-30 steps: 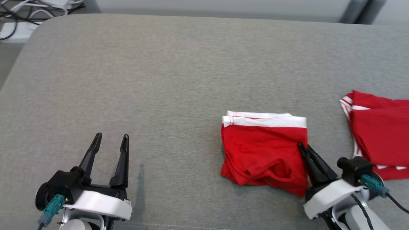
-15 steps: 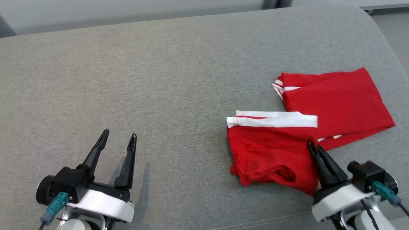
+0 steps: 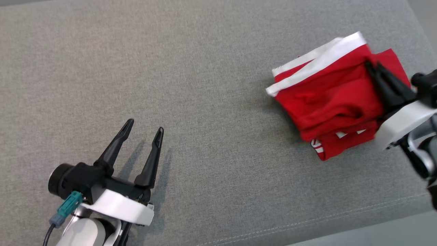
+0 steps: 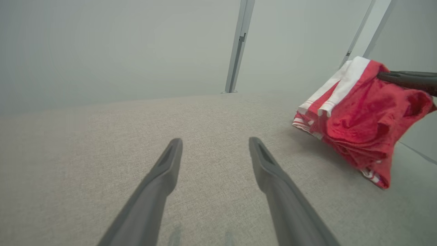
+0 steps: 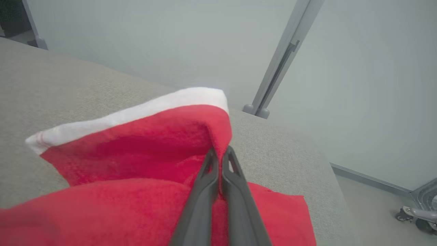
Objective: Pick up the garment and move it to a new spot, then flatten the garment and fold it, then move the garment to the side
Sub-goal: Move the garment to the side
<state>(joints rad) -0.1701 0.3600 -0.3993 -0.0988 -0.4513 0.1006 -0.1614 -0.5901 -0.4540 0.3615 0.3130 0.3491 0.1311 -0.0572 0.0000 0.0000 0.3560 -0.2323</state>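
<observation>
Head view: two hands, two red garments on grey cushion [image 3: 205, 85]. Left hand [image 3: 145, 125] at lower left, fingers apart, holding nothing. Right hand [image 3: 372, 65] clamped on right edge of folded garment [image 3: 327, 92], which overlaps the striped second garment [image 3: 341, 141].
Left wrist view: left hand [image 4: 215, 140] spread above cushion; garment [image 4: 368, 116] at right.
Right wrist view: right hand [image 5: 221, 152] fingers together, red cloth pinched between.

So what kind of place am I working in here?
Probably a lab or test room: a wide grey fabric-covered bench, bare pale wall panels joined by metal posts.
</observation>
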